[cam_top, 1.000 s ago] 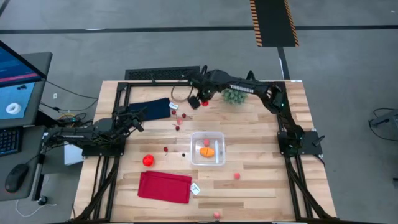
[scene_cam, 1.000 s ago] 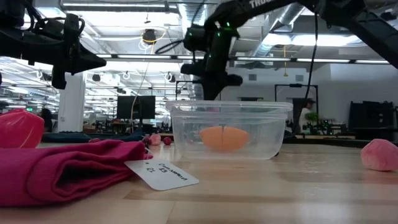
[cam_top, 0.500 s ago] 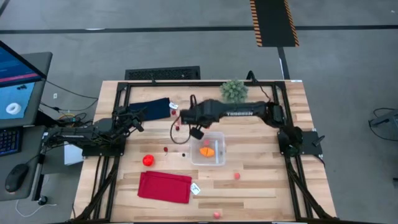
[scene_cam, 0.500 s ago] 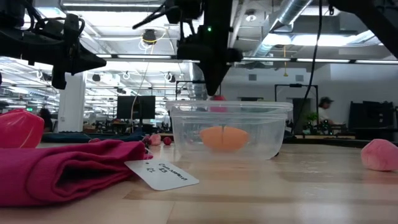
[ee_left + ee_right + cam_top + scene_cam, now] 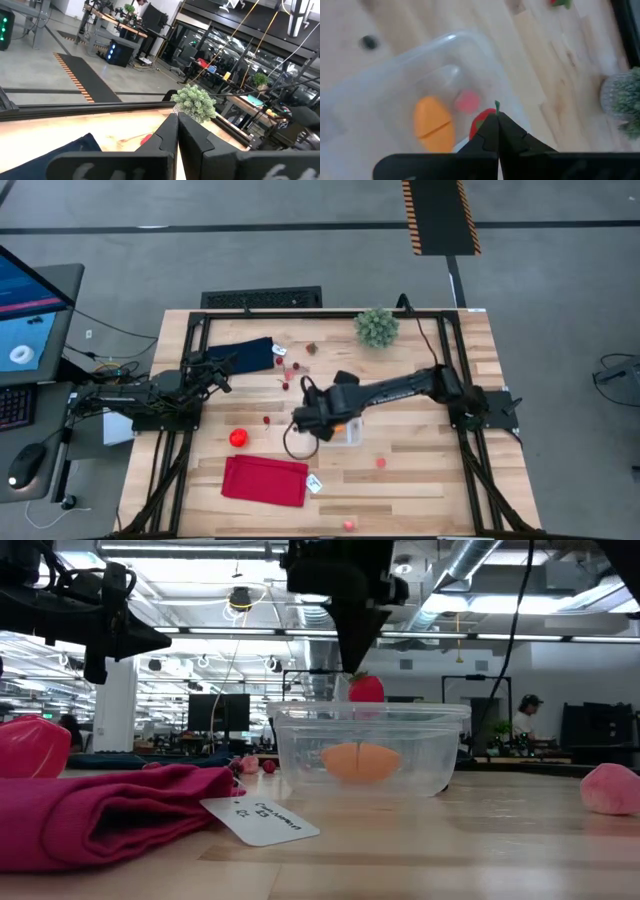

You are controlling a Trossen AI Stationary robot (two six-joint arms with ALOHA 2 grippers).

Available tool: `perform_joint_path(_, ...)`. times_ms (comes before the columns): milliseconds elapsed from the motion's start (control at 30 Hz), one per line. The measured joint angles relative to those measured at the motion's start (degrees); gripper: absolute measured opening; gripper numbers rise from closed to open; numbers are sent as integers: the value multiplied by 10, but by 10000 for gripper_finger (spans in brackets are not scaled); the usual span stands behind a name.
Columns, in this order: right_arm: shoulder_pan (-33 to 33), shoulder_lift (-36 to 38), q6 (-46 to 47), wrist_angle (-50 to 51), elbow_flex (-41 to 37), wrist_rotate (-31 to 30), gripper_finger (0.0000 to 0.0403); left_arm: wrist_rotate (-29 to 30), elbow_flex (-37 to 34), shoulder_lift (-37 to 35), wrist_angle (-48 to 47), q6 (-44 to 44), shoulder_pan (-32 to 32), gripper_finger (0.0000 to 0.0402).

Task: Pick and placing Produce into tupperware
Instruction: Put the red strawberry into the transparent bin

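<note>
wood table point(image 5: 420, 480), tupperware point(image 5: 370, 748), red cloth point(image 5: 264, 480), navy cloth point(image 5: 250, 355)

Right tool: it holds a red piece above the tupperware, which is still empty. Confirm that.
Not empty. The right tool holds the red piece above the tupperware, but the right wrist view shows an orange piece and a pink piece already inside.

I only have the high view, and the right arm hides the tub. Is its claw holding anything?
Observer: Yes. The low view shows the right claw shut on a red strawberry, just above the rim of the tub.
Operator: What's inside the tub?
Observer: The right wrist view shows an orange piece and a pink piece in it.
Operator: And the left claw?
Observer: Its wrist view shows the left claw shut, with nothing in it.
</note>
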State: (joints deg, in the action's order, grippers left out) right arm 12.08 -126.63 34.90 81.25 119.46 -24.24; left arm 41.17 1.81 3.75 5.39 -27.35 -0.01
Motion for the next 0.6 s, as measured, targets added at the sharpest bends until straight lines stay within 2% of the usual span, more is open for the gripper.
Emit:
perform_joint_path(133,9,0,1,-2,0,-1,13,0,0,0,0,0,0,0)
perform_joint_path(367,5,0,3,-6,0,-3,35,-9,0,0,0,-3,0,0)
perform_joint_path(600,-9,0,3,-22,-38,0,22,-9,0,0,-4,-3,0,0)
